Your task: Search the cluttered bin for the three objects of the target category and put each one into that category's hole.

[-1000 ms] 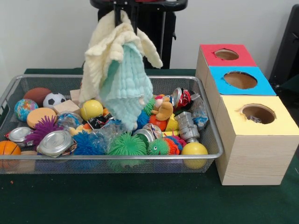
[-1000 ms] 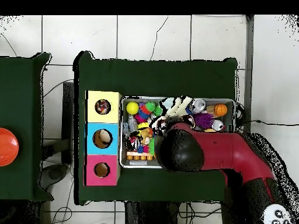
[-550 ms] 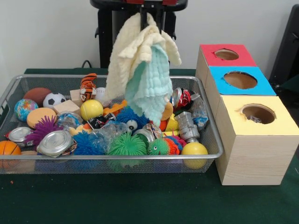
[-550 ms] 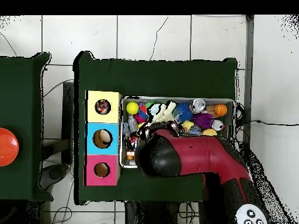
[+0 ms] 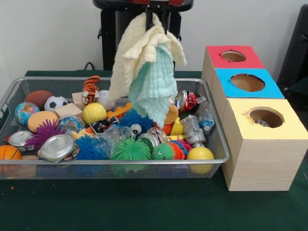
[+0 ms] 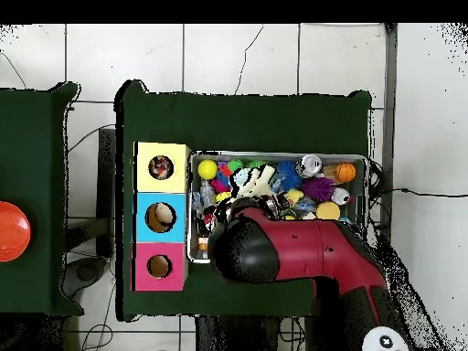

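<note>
pincer (image 5: 155,10): clamped on cloths (image 5: 147,65) | cloths: hanging above basket (image 5: 217,144) | boxes (image 5: 248,103): at 3 o'clock of basket, on worktop (image 5: 144,207)

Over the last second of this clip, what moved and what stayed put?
The gripper, holding the cream and mint cloths, carried them toward the picture's right in the front view, nearer the boxes. This uncovered the tiger toy at the back of the bin. The cloths still hang clear above the clutter. Bin, boxes and the other toys did not move.
</note>
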